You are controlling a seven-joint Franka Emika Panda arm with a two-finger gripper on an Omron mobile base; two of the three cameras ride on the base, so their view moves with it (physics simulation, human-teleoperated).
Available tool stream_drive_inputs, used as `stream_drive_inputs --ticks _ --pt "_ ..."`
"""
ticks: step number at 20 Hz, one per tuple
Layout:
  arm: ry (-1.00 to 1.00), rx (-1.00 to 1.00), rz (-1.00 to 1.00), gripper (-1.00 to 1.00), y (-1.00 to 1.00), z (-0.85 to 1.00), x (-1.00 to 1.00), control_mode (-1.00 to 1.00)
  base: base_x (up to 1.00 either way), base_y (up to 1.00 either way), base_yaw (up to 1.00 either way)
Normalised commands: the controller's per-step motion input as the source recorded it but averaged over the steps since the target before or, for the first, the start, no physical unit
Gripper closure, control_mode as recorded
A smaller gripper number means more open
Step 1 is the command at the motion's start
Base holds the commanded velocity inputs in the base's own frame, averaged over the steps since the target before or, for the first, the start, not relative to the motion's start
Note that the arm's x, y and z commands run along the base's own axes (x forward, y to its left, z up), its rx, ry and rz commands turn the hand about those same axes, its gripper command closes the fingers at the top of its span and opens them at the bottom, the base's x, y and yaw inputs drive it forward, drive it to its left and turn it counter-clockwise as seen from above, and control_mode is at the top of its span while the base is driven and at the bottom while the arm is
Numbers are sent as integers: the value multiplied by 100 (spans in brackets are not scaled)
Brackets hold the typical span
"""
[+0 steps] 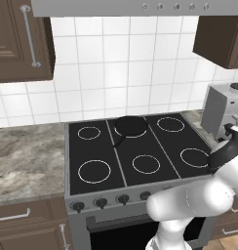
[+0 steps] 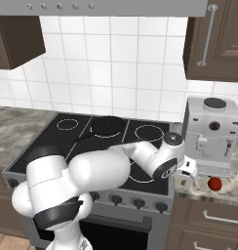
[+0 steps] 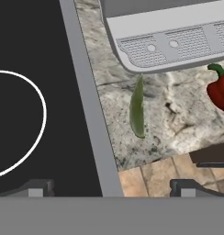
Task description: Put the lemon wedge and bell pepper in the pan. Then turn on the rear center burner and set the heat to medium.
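The lemon wedge [image 3: 137,108] lies on the marble counter just right of the stove's edge, a thin yellow-green sliver, also seen as a small speck [image 2: 183,183]. The red bell pepper [image 2: 215,183] sits further right in front of the coffee machine; in the hand view the pepper [image 3: 220,89] is cut by the right edge. My gripper [image 3: 111,188] hangs open above the counter, the wedge ahead between its fingertips; the gripper [image 2: 190,173] holds nothing. The black pan [image 1: 130,126] rests on the rear center burner [image 1: 131,135], and the pan [image 2: 109,125] is empty.
A grey coffee machine [image 2: 211,129] stands on the counter right of the stove, its drip tray [image 3: 178,43] overhanging just behind the wedge. Stove knobs [image 1: 100,202] line the front panel. Other burner rings [image 1: 146,164] are bare. Wall cabinets [image 2: 218,44] hang above.
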Motion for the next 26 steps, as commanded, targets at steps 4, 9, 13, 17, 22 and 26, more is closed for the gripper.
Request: stream_drive_inputs --ticks 4,9,13,17,22,26 --pt "0 0 0 -100 -8 -8 7 -100 0 0 0" --pt "0 0 0 -100 -12 -8 9 -100 0 0 0" --pt "0 0 0 -100 -10 -7 10 -100 0 0 0" --pt "0 0 0 -100 -10 -7 10 -100 0 0 0" --pt "0 0 0 -100 -10 -7 11 -100 0 0 0" --pt "0 0 0 -100 -10 -6 9 -100 0 0 0"
